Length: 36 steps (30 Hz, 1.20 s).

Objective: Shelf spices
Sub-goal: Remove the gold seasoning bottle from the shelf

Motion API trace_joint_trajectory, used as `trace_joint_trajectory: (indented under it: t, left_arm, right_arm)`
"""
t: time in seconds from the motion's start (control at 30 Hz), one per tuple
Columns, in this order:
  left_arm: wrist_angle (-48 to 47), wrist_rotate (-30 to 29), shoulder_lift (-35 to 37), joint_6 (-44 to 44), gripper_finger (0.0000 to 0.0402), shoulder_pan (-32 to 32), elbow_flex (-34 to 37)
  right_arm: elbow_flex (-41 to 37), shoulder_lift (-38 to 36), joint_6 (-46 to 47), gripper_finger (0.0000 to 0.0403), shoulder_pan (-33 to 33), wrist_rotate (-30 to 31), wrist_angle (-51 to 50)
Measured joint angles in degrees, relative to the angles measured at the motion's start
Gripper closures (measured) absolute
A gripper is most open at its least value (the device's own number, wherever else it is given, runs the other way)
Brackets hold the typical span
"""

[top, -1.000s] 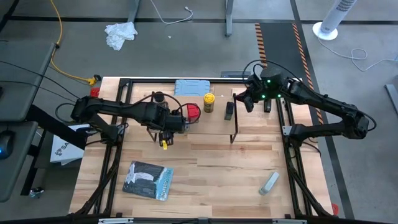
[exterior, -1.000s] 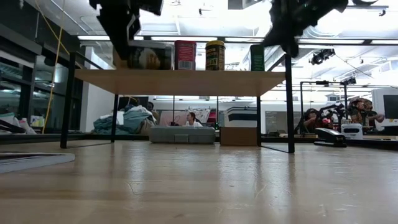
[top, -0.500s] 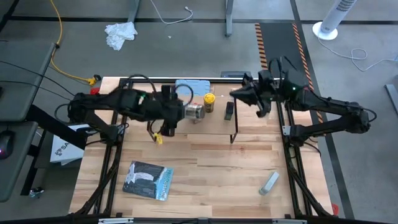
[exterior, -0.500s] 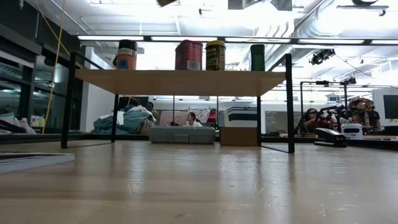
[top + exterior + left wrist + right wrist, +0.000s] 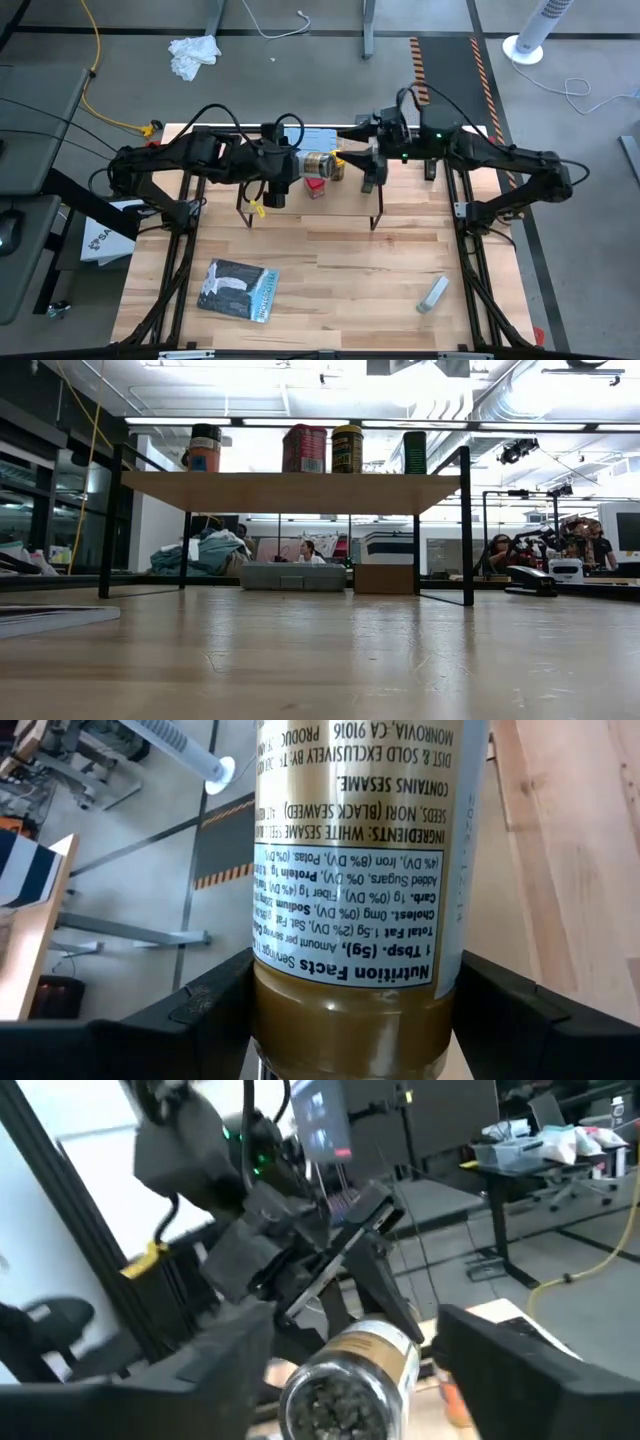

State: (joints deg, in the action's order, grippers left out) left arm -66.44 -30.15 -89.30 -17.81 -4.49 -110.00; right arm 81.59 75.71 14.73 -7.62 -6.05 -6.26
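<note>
The left tool is clamped on a sesame seasoning jar, holding it on its side in the air above the shelf. Its two fingers press the labelled wall from either side in the left wrist view. The right tool faces it with fingers spread, and the jar's seed-filled glass end sits just short of their tips. This looks like a hand-over, and the main risk is timing. If the left tool lets go before the right tool has closed firmly, the jar would drop onto the plank directly beneath both tools. There it could roll or knock over the red tin, the yellow jar or the dark tin, which stand close together below the right tool. The amber jar with black cap stands further along, under the left arm. A second risk is a shallow hold. If the right tool reaches only the jar's end, closing there could pinch smooth glass near the rim and let the jar swing or slip out. The two tools are also close together around one short jar, so any further advance by the right tool could knock its fingers against the left tool's.
</note>
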Motion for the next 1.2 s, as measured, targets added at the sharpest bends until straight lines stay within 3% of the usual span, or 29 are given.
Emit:
trace_joint_trajectory:
  t: [0.13,0.33,0.63,0.83,0.97,1.2]
  left_arm:
    - [-0.49,-1.75,0.00,0.60,0.0134,0.40,-0.02]
    - [-0.68,-3.99,0.00,1.78,0.0134,2.25,-0.02]
    - [-0.91,-4.01,0.00,3.18,0.0134,2.71,-0.02]
    - [0.43,0.47,-0.04,2.28,0.0134,2.03,-0.09]
    - [0.49,-3.49,-0.04,2.25,0.0134,1.60,-0.09]
    - [2.87,-2.08,-0.04,0.36,0.0134,0.92,-0.09]
  right_arm:
    - [6.79,3.85,-8.79,0.0066,1.26,0.01,-10.04]
    - [15.55,9.17,-17.80,0.0060,2.99,4.89,-23.06]
    - [18.31,12.34,-24.01,0.0059,3.72,13.96,-24.57]
    - [18.22,12.67,-26.85,0.0059,3.86,15.24,-24.59]
    - [18.22,12.65,-25.47,0.0059,3.61,15.86,-24.57]
    - [18.03,12.93,-27.99,0.0059,4.05,12.86,-24.90]
